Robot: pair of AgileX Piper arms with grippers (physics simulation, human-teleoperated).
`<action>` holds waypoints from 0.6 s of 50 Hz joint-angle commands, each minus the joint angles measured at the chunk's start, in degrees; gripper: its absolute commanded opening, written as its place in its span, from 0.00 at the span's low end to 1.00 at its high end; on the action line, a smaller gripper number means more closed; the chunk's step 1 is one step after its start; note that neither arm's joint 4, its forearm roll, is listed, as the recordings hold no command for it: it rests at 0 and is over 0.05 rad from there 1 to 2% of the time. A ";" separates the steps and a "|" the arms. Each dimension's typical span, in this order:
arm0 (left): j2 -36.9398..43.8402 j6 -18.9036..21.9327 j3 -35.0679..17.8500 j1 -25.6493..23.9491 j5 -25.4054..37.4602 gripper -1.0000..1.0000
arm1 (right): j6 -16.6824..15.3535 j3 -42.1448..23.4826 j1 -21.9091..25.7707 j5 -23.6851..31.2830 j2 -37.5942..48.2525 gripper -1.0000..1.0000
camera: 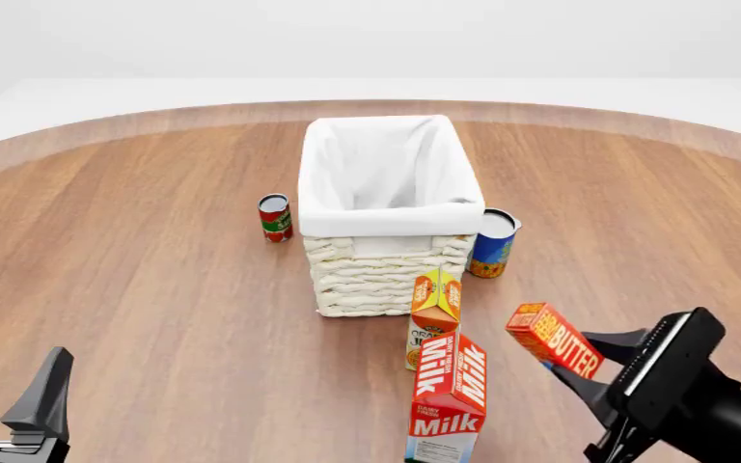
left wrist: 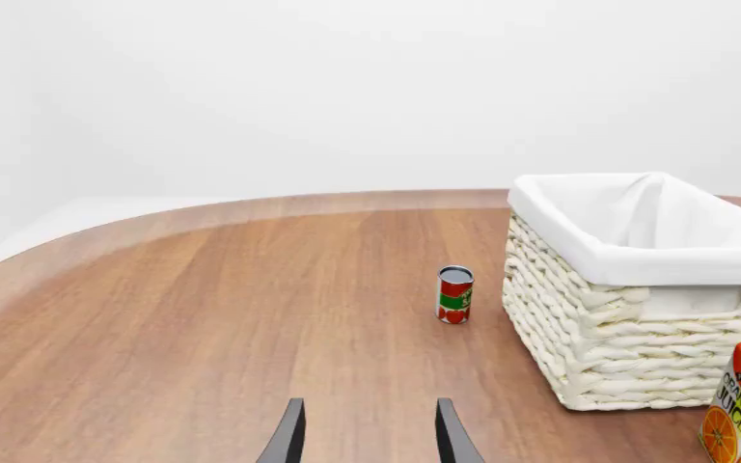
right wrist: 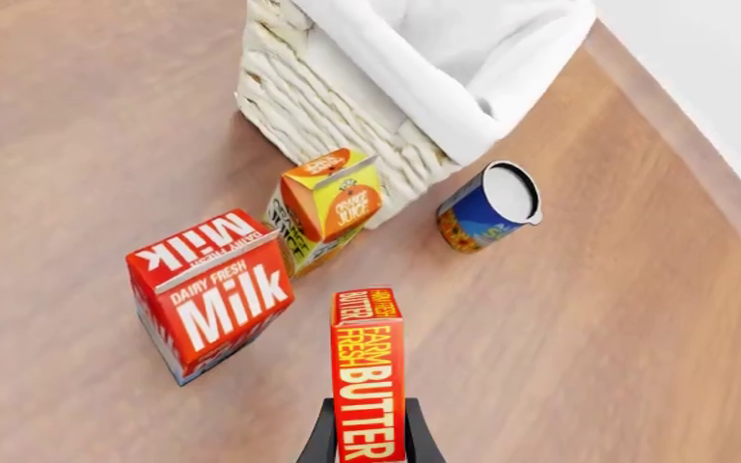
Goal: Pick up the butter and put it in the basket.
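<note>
The butter is a small red-orange box with white lettering, held above the table at the front right, with my right gripper shut on it. In the right wrist view the butter stands on edge between the two fingers. The basket, cream wicker with a white liner, sits mid-table, ahead and left of the butter. In the right wrist view the basket lies beyond the cartons. My left gripper hangs open at the front left, with nothing between its fingers.
A red Milk carton and an orange juice carton stand just in front of the basket, left of the butter. A blue can sits by the basket's right side. A red can is on its left.
</note>
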 commanded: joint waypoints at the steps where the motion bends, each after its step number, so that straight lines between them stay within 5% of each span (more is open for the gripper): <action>1: 0.00 0.00 0.00 0.00 0.00 1.00 | 3.35 -5.47 1.24 1.28 -1.13 0.00; 30: 0.00 0.00 0.00 0.00 0.00 1.00 | 7.64 -13.98 3.23 2.27 -1.67 0.00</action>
